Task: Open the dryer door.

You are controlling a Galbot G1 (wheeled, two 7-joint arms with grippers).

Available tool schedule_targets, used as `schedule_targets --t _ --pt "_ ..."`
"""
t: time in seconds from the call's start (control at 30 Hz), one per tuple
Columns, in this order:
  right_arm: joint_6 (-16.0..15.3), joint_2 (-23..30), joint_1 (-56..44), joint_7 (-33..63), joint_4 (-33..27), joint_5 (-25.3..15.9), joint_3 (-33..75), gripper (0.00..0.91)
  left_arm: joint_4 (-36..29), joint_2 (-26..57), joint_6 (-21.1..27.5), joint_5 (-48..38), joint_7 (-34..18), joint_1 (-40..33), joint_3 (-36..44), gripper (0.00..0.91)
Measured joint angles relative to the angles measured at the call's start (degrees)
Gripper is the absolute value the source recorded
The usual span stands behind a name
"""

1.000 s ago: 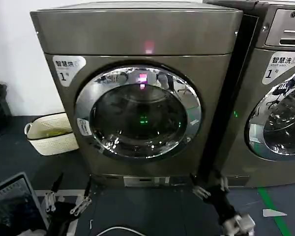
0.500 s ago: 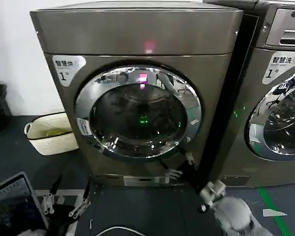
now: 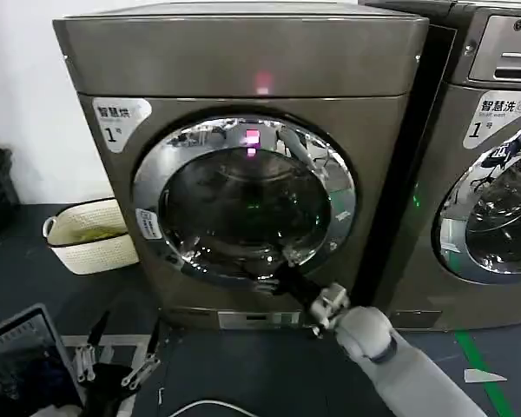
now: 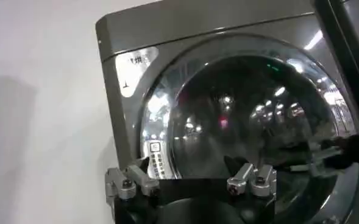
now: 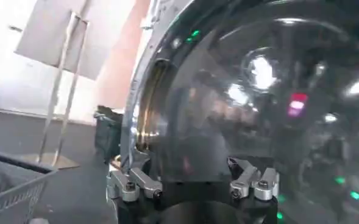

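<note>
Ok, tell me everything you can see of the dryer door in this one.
The dryer door is large and round: a wide shiny chrome ring around a dark tinted glass centre that reflects pink and green lights. It sits shut, flush in the front of the grey-brown metallic dryer, with a small white sticker on the ring's left side. The right gripper reaches against its lower rim, fingers apart; actual contact is unclear. The left gripper waits low, apart.

Cream laundry basket (image 3: 87, 233) beside LG machine's neighbour (image 3: 495, 174).

floor before dryer (image 3: 243, 156) open | basket (image 3: 85, 233) left | LG machine (image 3: 482, 174) right
</note>
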Motion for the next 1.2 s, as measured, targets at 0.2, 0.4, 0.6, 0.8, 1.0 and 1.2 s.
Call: schedule_targets --t 0.2,0.4,0.6,0.8,1.0,1.2 --pt "0.09 3.06 4.15 0.01 -3.44 -0.15 -3.25 0.907 -0.14 -0.24 -0.32 0.00 0.02 0.18 -0.59 0.907" --pt "0.24 6.76 7.52 -0.01 -7.23 -0.36 -5.76 0.907 -0.44 -0.51 -0.38 0.02 0.06 0.34 -0.89 0.907" --pt "0.27 10.82 9.82 -0.01 -10.99 -0.93 -7.43 0.907 -0.65 -0.79 -0.66 0.09 0.06 0.72 -1.47 0.907" --pt "0.27 13.75 11.24 0.05 -13.73 -1.65 -8.73 0.907 -0.83 -0.96 -1.04 0.22 0.06 0.95 -1.91 0.907" --pt "0.57 16.49 12.70 -0.12 -16.56 -2.17 -9.33 0.907 -0.82 -1.03 -1.14 0.05 0.06 0.90 -2.47 0.907" --pt "0.78 18.74 13.61 -0.61 -19.23 -2.70 -9.56 0.907 -1.05 -1.04 -1.25 0.02 0.05 1.12 -3.04 0.907"
